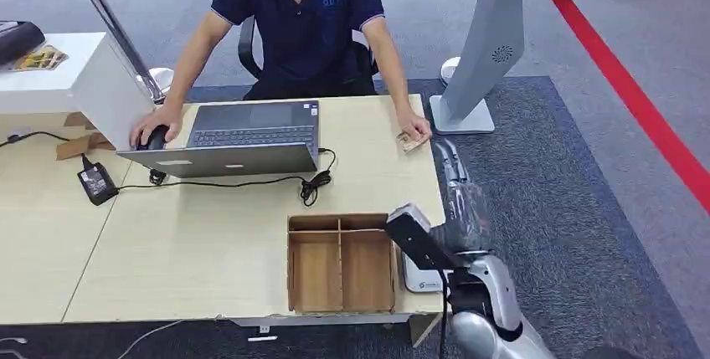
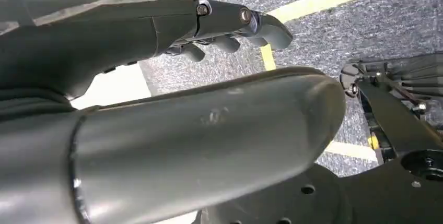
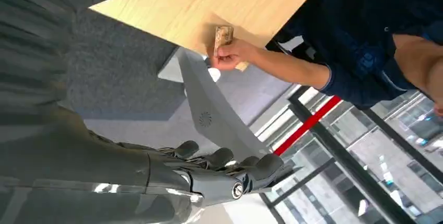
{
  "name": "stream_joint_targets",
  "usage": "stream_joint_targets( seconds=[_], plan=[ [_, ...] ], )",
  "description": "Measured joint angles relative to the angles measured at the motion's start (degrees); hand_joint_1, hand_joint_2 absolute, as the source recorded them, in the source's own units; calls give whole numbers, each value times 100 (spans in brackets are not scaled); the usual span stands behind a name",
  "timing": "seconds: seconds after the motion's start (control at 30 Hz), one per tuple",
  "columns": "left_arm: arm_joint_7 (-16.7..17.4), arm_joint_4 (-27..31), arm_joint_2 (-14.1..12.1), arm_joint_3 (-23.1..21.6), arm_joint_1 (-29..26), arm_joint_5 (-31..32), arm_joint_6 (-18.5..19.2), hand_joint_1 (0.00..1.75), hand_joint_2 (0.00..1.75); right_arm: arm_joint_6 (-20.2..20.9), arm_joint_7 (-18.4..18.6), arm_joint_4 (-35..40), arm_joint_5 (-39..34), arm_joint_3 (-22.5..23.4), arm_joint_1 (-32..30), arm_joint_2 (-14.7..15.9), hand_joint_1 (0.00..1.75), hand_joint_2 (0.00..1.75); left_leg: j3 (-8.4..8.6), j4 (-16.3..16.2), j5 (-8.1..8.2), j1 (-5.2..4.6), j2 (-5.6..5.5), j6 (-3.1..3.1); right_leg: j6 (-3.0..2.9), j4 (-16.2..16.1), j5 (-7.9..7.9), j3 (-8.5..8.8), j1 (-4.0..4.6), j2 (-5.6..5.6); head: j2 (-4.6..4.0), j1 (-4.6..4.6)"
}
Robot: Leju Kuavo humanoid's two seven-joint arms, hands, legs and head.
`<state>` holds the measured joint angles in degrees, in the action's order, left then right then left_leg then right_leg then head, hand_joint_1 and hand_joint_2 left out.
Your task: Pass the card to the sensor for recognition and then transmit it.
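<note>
— Card lay at the counter's far right edge, under the person's hand.
— Right hand held nothing, fingers slightly apart; it should reach slowly, awaiting release.

My dark grey right hand showed black fingers. The small tan card lay on the pale wood table. The divided wooden tray was brown, the laptop grey, the carpet speckled grey-blue with a red stripe.
</note>
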<state>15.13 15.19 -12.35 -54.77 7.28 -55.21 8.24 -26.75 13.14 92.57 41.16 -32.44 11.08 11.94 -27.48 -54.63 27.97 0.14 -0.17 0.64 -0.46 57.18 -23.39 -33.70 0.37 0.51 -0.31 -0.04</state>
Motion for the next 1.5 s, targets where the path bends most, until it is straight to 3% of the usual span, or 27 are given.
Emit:
stream_joint_targets(
  seconds=[0.13, 0.43, 0.67, 0.8, 1.03, 1.5],
  plan=[
    [0, 0, -11, 0, -1, -4, 2, 0, 0, 89, 22, 177, 0, -92, 0, 222, 0, 175, 0, 0, 0, 0, 0, -1, 0, 0, 0, 0, 0, 0, 0, 0],
    [-11, 0, -35, 0, -1, -35, 39, 0, 0, 1478, 369, 656, 46, -324, -38, 763, 0, 175, 0, 0, 1, 0, 0, -2, 0, -1, 0, 1, 0, 0, 0, 0],
    [-11, 0, -39, 0, 1, -48, 39, 0, 0, 1698, 437, 784, 179, -579, -74, 927, 0, 175, 0, 0, 1, 0, 0, -2, 1, -1, 0, 1, 0, 0, 0, 0],
    [-11, 0, -39, 2, 3, -48, 37, 0, 0, 1527, 398, 763, 321, -743, -102, 916, 0, 175, 0, 0, 1, 1, 0, -2, 1, -1, 0, 1, 1, 0, 0, -2],
    [-4, 0, -35, 2, 5, -57, -2, 0, 0, 760, 245, 546, 514, -944, -157, 723, 0, 175, -1, 0, 1, 1, 0, -2, 1, -1, 0, 1, 1, 0, 0, -2],
    [28, 0, -17, 2, 9, -98, -55, 0, 0, -273, -33, -216, 271, -1191, -170, 68, 0, 175, -1, 1, 1, 1, 0, -2, 1, -1, -1, 2, 1, 0, 0, 0]
  ],
)
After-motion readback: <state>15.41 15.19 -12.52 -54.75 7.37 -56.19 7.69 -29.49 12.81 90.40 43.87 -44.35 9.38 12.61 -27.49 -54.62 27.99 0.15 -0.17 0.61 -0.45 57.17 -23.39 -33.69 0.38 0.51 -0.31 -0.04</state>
